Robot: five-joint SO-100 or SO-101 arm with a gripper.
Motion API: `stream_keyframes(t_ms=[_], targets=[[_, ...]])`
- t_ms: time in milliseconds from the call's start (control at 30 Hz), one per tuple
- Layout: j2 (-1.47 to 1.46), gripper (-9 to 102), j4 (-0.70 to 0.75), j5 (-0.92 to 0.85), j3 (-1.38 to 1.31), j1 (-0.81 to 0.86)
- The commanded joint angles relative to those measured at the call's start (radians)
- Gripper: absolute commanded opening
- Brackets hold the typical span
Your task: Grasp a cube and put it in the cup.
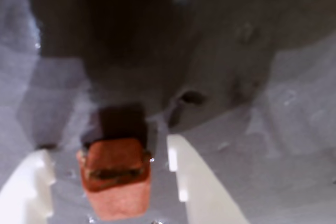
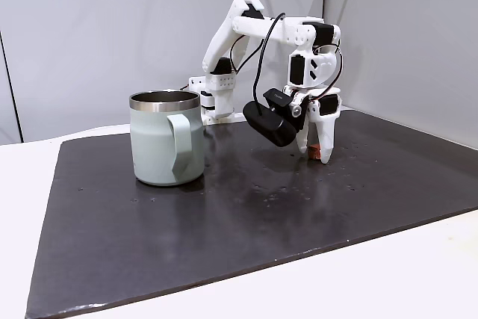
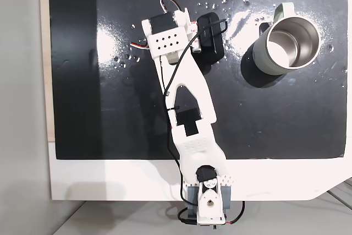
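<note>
In the wrist view, blur softens the cube (image 1: 116, 179), and the bottom edge cuts both tool (image 1: 110, 182) fingers. In a fixed view, the arm (image 3: 184, 89) hides the cube.

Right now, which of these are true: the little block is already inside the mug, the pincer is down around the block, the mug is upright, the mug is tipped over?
1. The cube is in the cup. False: it lies on the black mat, apart from the cup.
2. The pincer is down with a finger on either side of the cube. True.
3. The cup stands upright. True.
4. The cup is tipped over. False: it stands upright, its opening facing up.
</note>
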Motion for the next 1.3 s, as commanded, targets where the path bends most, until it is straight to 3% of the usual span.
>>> stream_keyframes(t_ms=[0,400,733,1033,1267], targets=[[0.012,23,0.000,0.003,-0.063,0.000],[0.002,16,0.003,0.006,-0.087,-0.025],[-0.029,0,0.029,0.000,-0.137,-0.031],[-0.026,0,0.063,0.000,-0.178,-0.026],[0.040,0,0.181,0.011,-0.341,-0.012]])
